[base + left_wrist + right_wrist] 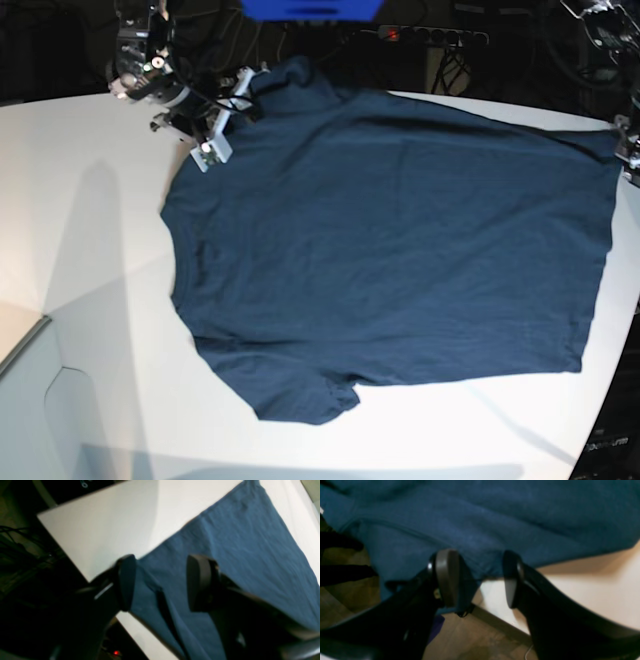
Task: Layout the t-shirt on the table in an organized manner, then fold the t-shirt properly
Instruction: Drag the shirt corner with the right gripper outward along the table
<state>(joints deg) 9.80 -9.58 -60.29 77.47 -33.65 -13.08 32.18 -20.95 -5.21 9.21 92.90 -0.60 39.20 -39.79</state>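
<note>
Navy cloth, soft and wrinkled, covers most of the white bench (pixel 90 300): the t-shirt (pixel 390 250) lies spread nearly flat in the base view, one sleeve pointing toward the near edge and its far edge reaching the back rim of the bench.

At the left of the base view, the right gripper (pixel 205 125) sits at the far-left corner of the garment. Its wrist view shows the right gripper (pixel 480 580) released, jaws apart, straddling a hem fold that overhangs the bench edge; no cloth is pinched between the pads.

At the right, the left arm is only partly visible at the frame edge. Its wrist view shows the left gripper (pixel 160 582) likewise released, jaws apart above the t-shirt (pixel 237 555) near the corner of the bench (pixel 105 525), with a ridge of cloth lying between the pads but not clamped.

Handling, as a judgement: the fabric is light, limp and non-fragile; it will drape and crease instead of holding shape, and may drag across the smooth surface. Hems, sleeve edges and corners offer the surest pinch points, since a thicker seam resists slipping.
</note>
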